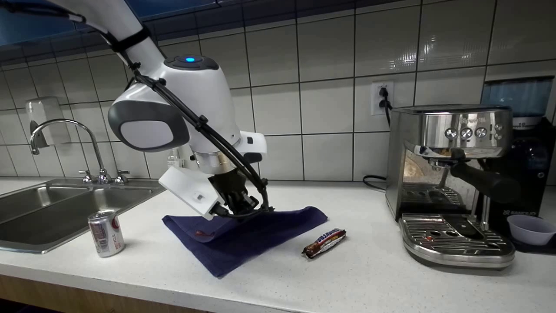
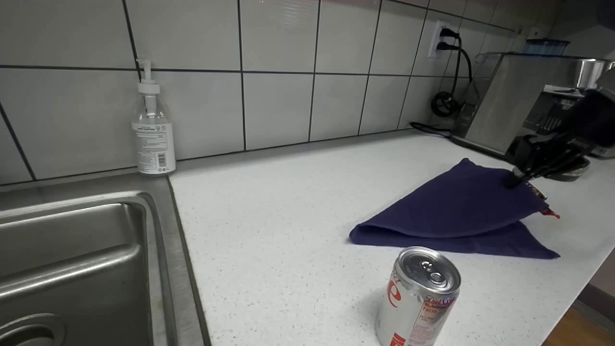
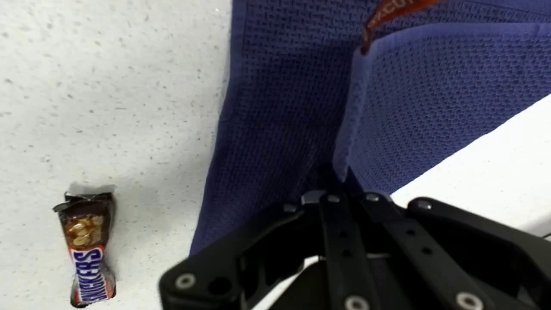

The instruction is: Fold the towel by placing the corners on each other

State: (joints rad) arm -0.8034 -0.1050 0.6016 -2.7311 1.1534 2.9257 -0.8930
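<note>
My pincer [image 3: 344, 184] grips the towel [image 1: 230, 254] by an edge, and I judge the fold part-done: a flap [image 2: 456, 206] partly covers the towel, corners [image 1: 219, 269] not yet matched.

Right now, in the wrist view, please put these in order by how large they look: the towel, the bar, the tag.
Largest: towel, even though the frame cuts it off
Next: bar
Smallest: tag, which runs past the top edge

The white counter [image 1: 373, 278] bears a towel [image 1: 243, 250], can [image 1: 106, 234], Snickers bar [image 1: 325, 243] and espresso machine [image 1: 434, 182].
</note>
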